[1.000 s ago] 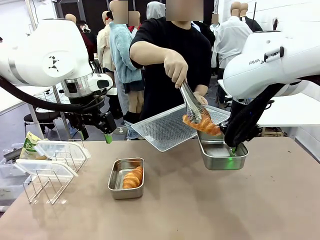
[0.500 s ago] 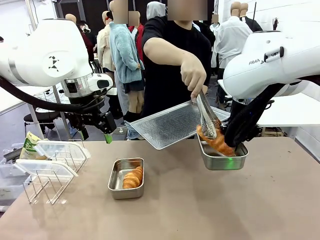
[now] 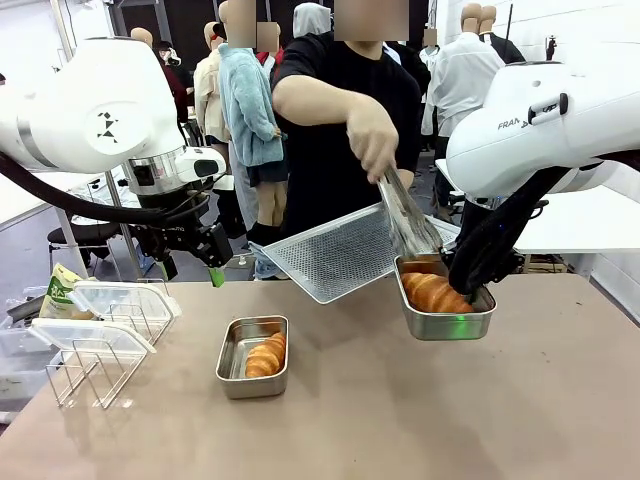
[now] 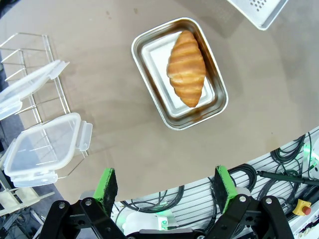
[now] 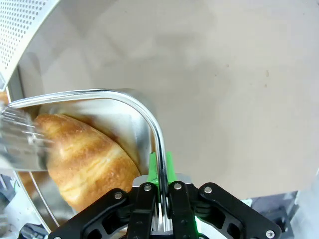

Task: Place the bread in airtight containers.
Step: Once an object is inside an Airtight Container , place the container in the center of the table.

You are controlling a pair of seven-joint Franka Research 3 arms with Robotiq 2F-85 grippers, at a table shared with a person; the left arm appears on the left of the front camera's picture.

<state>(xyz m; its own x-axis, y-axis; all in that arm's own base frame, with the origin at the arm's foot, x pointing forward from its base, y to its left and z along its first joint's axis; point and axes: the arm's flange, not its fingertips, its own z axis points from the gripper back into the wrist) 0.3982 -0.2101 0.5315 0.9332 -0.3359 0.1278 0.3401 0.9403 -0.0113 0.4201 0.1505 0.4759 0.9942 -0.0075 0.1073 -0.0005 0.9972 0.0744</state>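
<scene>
Tongs (image 3: 408,215) withdrawing, the roll (image 3: 432,292) is lying lengthwise in the pan (image 3: 445,325) my right gripper (image 5: 160,172) is clamping, left gripper (image 4: 165,181) waiting open.

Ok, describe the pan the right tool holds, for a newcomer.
Over the brown table, follow the right arm down to a steel pan with a roll inside. Unlike the other pan, left of centre, its rim is pinched by the right tool, and tongs are over it.

A: Where's the pan (image 3: 447,320)?
B: Clamped at its rim by the right end effector (image 3: 468,291); a roll (image 3: 430,292) inside, tongs (image 3: 407,217) just above.
A: Left of it?
B: Second pan (image 3: 236,372), second roll (image 3: 266,355) inside, on the worktop (image 3: 400,420).
</scene>
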